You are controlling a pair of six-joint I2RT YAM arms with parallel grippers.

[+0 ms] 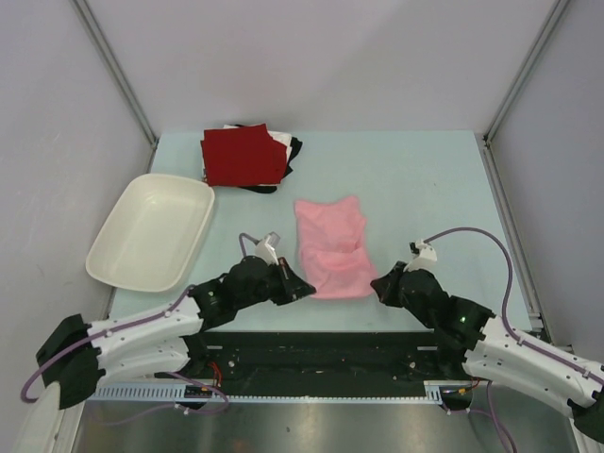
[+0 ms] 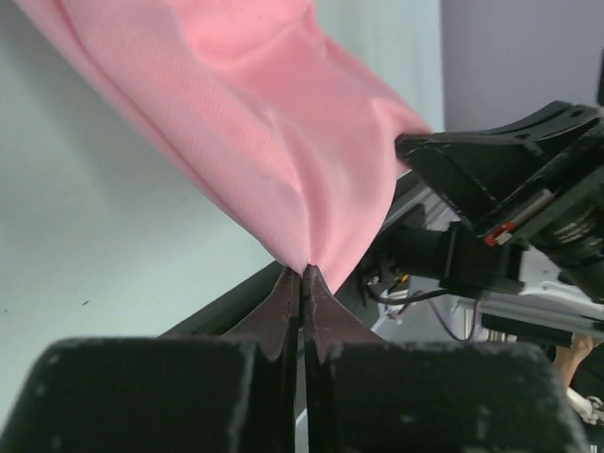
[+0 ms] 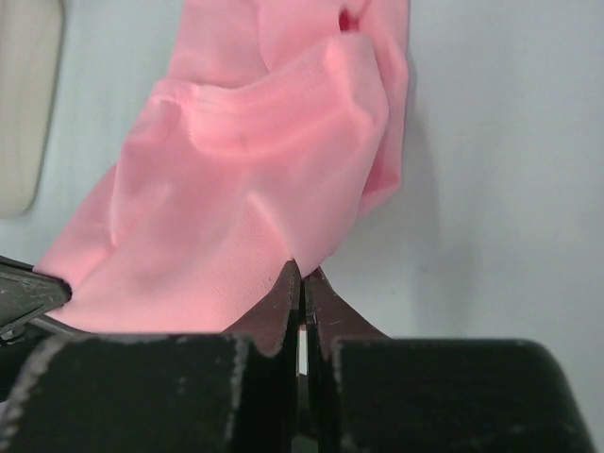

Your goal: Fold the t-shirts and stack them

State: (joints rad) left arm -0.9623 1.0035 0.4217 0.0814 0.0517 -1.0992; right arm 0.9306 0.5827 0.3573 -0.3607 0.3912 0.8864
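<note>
The pink shirt (image 1: 330,250) lay on the table (image 1: 434,179), close to the near edge and about in the middle between the two arms. It was wrinkled and partly folded, with its far part reaching toward the middle of the table.

The left gripper (image 2: 303,276) was closed on the near left corner of the pink shirt. In the left wrist view its jaws stood pressed together, with a small pinch of pink cloth caught between the tips. The right gripper (image 3: 303,272) was closed in the same way on the near right corner, and the cloth spread out from its tips to the left and away. The near hem of the shirt ran between the two grippers.

At the far left of the table there was a pile of folded shirts. The red shirt (image 1: 243,156) lay on top. A white shirt (image 1: 281,140) and a black shirt (image 1: 294,151) showed only at its right edge. A tub (image 1: 151,231) stood at the left edge of the table, nearer than the pile and well apart from the pink shirt.
</note>
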